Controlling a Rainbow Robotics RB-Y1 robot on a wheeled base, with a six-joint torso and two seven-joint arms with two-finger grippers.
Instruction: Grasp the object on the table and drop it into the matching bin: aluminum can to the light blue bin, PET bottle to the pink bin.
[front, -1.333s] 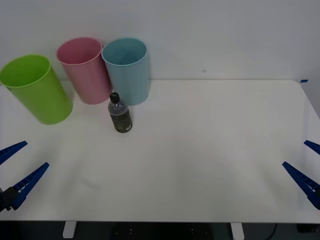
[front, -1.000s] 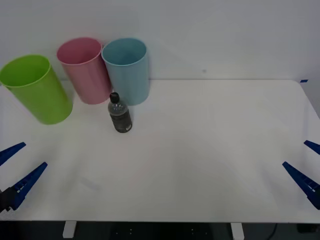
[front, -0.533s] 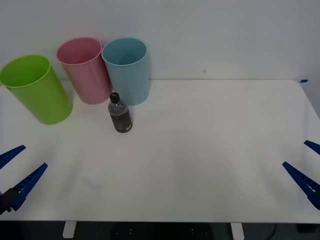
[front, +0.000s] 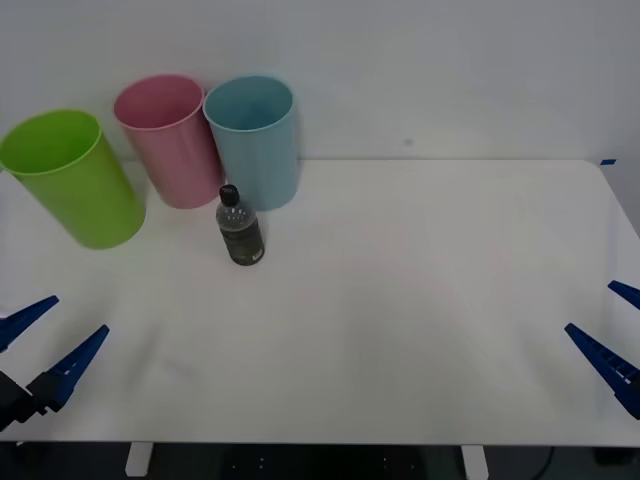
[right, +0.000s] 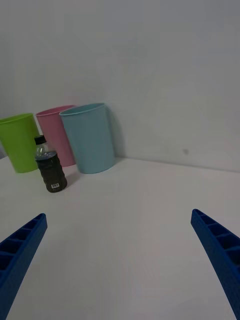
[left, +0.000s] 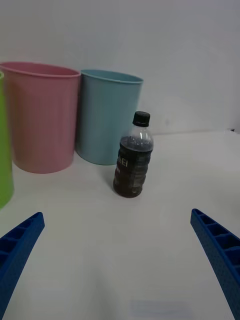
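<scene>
White wall and a white table (front: 420, 300) fill my feed. My left gripper (front: 40, 345) hovers well above the table at the near left edge, fingers spread wide with nothing between them; my right gripper (front: 612, 335) waits at the near right edge, fingers equally wide. Well ahead of the left fingers, the PET bottle (front: 240, 227) stands upright, long axis vertical, black cap up, just in front of the light blue bin (front: 254, 140). Beside that stand the pink bin (front: 167, 137) and a lime green bin (front: 72, 177).
</scene>
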